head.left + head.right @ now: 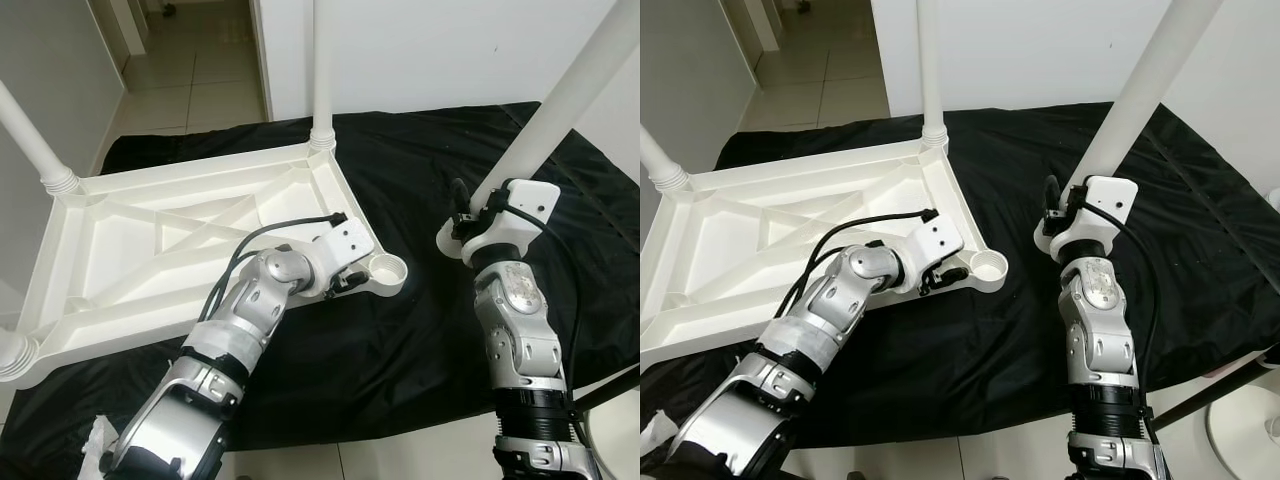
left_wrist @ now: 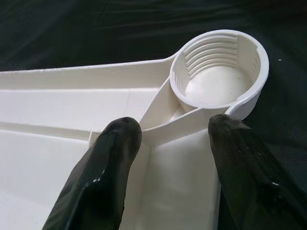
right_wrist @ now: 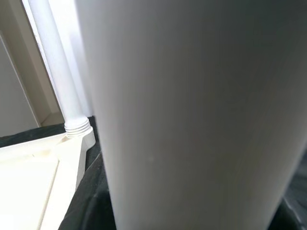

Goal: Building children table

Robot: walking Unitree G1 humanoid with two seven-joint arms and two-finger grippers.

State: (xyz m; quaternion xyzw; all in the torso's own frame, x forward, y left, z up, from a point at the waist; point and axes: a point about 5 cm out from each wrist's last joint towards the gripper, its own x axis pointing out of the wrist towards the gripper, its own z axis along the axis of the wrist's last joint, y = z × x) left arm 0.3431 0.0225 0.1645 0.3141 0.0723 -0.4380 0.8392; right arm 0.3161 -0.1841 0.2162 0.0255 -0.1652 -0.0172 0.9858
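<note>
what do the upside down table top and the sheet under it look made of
Table top: likely molded plastic, white with a slight sheen; it has cast ribs and a threaded socket. Sheet: looks like thin black cloth, matte, wrinkled and creased.

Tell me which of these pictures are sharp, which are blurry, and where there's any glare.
Left eye view: evenly lit and sharp, with the white wall washed out. Left wrist view: threaded socket crisp, glossy highlights on the left claw fingers. Right wrist view: the table leg sits so close that it is a soft, featureless blur; the farther screwed-in leg is clearer.
</note>
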